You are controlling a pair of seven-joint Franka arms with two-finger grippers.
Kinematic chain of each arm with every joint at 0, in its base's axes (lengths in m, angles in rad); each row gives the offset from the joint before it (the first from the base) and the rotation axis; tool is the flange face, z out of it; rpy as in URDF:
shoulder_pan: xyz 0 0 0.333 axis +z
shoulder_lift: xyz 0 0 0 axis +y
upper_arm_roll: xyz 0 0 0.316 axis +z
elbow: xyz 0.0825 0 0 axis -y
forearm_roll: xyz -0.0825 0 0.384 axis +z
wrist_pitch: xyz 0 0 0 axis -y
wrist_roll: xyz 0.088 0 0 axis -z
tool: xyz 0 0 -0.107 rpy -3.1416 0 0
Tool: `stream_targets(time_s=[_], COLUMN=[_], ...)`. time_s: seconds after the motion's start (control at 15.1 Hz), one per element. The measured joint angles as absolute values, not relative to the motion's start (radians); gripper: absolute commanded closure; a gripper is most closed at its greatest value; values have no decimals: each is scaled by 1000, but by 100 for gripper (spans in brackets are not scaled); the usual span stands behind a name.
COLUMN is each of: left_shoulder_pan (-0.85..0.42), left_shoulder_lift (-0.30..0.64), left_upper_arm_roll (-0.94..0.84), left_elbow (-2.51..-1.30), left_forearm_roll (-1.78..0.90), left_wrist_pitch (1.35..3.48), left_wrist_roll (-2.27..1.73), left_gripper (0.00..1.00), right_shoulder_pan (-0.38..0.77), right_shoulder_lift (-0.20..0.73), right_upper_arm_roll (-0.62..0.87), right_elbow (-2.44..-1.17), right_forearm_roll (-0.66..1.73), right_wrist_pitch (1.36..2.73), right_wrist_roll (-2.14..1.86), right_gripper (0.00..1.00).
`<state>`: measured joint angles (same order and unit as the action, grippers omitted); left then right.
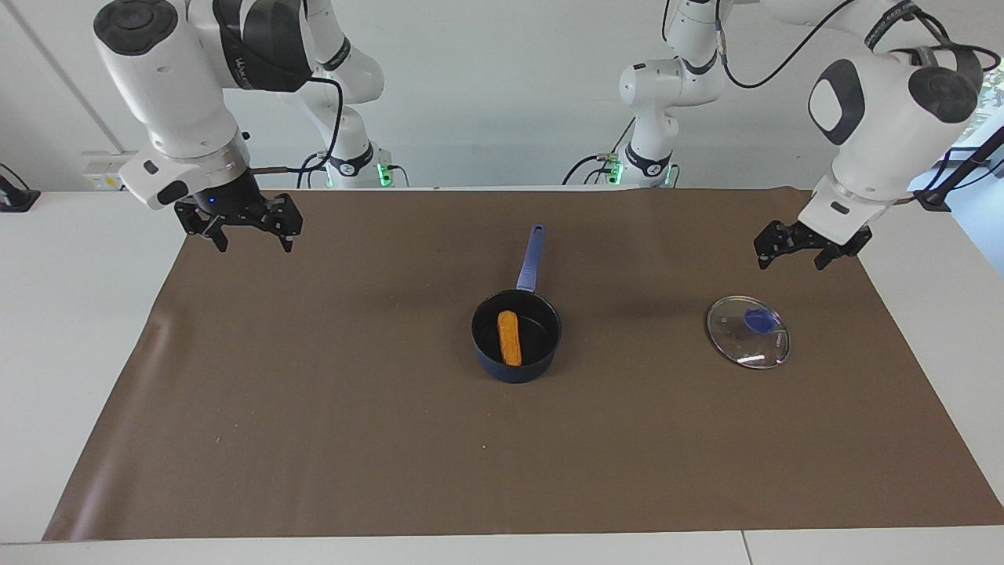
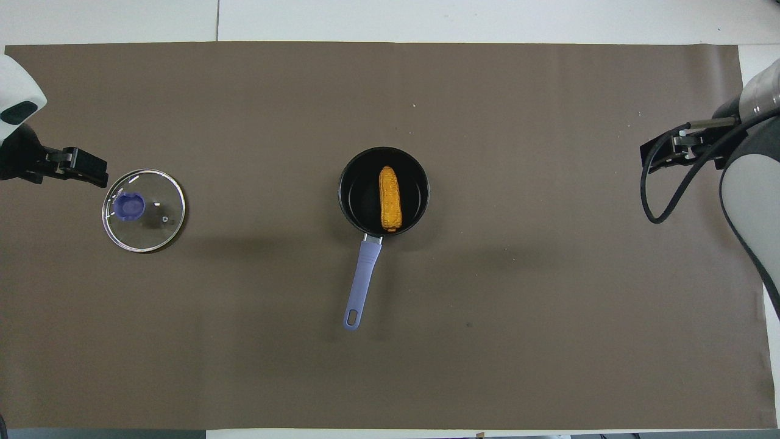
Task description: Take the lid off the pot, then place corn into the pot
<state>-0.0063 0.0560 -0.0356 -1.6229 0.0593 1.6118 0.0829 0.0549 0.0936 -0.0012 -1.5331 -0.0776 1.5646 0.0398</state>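
The dark blue pot (image 1: 515, 373) stands uncovered in the middle of the brown mat, its long handle (image 1: 530, 257) pointing toward the robots. The yellow-orange corn (image 1: 510, 337) lies inside it, also seen in the overhead view (image 2: 390, 199). The glass lid (image 1: 747, 331) with its blue knob (image 1: 759, 319) lies flat on the mat toward the left arm's end, apart from the pot (image 2: 349, 194). My left gripper (image 1: 791, 261) hangs open and empty in the air beside the lid (image 2: 144, 210). My right gripper (image 1: 252, 240) hangs open and empty over the mat's edge at the right arm's end.
The brown mat (image 1: 314, 408) covers most of the white table (image 1: 63, 314). A black cable (image 2: 655, 183) loops from the right arm. Nothing else lies on the mat.
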Motion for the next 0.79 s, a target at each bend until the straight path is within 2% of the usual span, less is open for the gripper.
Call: stream_targets(time_s=[0.13, 0.33, 0.6, 0.79], left_shoulder_pan=[-7, -7, -8, -20], left_shoulder_lift=[-13, -97, -102, -73], left_upper_arm_roll=[-36, -35, -34, -35], left_elbow=[-1649, -1758, -1794, -1721], left_forearm_roll=[59, 52, -13, -12], left_wrist_pitch=[1552, 1554, 1615, 1574], left_wrist_roll=[73, 51, -3, -3], left_gripper=[0, 0, 0, 0], right_shoulder_pan=[37, 26, 21, 10], right_shoulder_lift=[91, 59, -9, -34], right_upper_arm_roll=[-2, -4, -4, -5], right_elbow=[-1566, -1619, -1707, -1753], right_forearm_roll=[-83, -84, -84, -84], right_wrist_pitch=[1599, 1634, 1641, 1662], right_wrist_roll=[3, -31, -31, -31], right_gripper=[0, 0, 0, 0])
